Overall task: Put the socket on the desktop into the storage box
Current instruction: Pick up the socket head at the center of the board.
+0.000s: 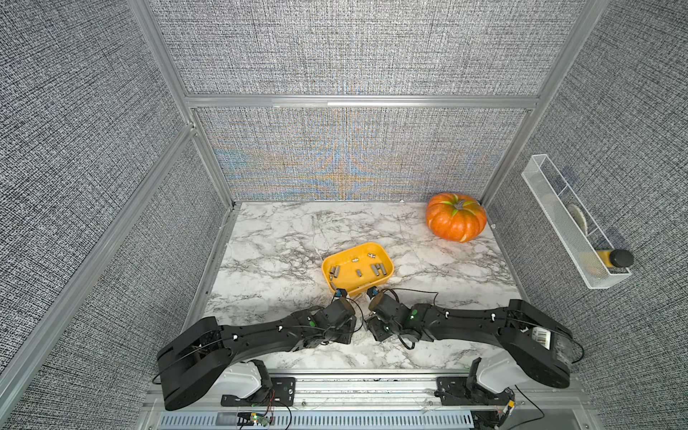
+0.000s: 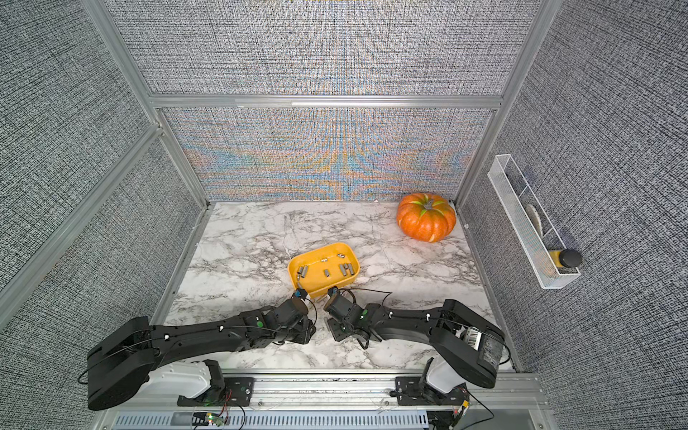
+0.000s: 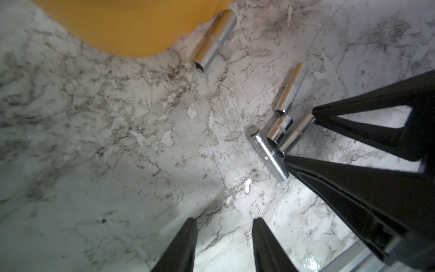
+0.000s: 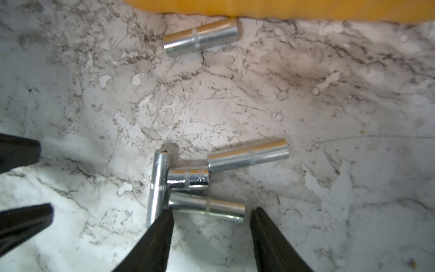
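Note:
The yellow storage box (image 1: 357,270) sits mid-desktop (image 1: 279,238) with several sockets inside. Both grippers hover at its near edge: left gripper (image 1: 340,293), right gripper (image 1: 373,291). In the right wrist view, several chrome sockets lie on the marble: one (image 4: 201,36) beside the box wall (image 4: 282,7), one (image 4: 248,155) farther out, and a tight cluster of three. My right gripper (image 4: 211,212) is open; a socket (image 4: 207,207) lies lengthwise just beyond its tips, and a crosswise socket (image 4: 159,186) touches one fingertip (image 4: 164,216). My left gripper (image 3: 224,221) is open over bare marble, beside the cluster (image 3: 268,155).
An orange pumpkin (image 1: 456,217) stands at the back right corner. A white wire basket (image 1: 573,231) hangs on the right wall. Aluminium rails frame the desktop. In the right wrist view the left gripper's fingers (image 4: 18,153) show close to the cluster.

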Tool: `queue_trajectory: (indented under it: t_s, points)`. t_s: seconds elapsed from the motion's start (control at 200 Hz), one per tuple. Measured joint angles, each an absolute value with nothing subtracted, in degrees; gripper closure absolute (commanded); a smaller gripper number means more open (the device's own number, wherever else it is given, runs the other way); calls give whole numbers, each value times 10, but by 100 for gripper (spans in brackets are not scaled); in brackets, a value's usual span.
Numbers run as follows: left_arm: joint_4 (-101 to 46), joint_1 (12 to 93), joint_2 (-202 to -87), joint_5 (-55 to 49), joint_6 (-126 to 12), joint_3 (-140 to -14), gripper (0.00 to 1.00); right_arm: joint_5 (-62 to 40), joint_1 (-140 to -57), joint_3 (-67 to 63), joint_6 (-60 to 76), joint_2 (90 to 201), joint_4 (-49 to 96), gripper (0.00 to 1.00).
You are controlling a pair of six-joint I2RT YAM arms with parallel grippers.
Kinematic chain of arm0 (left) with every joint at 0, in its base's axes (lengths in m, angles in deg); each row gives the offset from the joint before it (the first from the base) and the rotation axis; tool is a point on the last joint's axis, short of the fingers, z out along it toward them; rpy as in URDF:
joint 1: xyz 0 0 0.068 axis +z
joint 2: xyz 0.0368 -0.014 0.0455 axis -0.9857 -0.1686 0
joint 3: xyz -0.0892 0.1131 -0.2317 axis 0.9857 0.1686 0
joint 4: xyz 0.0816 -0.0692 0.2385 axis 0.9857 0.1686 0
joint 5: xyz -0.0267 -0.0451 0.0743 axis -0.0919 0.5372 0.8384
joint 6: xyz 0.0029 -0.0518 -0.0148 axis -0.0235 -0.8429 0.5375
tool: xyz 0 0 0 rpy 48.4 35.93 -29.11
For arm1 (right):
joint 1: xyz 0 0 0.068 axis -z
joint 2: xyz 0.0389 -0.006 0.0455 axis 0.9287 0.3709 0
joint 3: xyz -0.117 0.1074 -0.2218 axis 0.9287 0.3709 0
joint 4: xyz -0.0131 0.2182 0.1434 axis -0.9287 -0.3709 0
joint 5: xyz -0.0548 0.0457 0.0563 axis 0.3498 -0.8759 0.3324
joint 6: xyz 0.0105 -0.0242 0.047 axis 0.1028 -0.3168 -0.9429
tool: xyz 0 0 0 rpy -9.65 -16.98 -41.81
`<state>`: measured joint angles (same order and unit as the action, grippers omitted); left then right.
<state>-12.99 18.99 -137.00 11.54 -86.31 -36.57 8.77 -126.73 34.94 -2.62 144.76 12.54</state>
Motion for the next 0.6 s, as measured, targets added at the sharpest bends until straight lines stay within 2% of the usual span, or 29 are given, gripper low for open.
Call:
queue_trajectory:
  t_s: [0.29, 0.601]
  points:
    - [-134, 190, -1370, 118, -863, -364, 55, 89, -1262, 344, -25, 1461, 149, 43]
    - [-138, 190, -1368, 121, -863, -363, 55, 68, -1261, 361, -25, 1424, 115, 46]
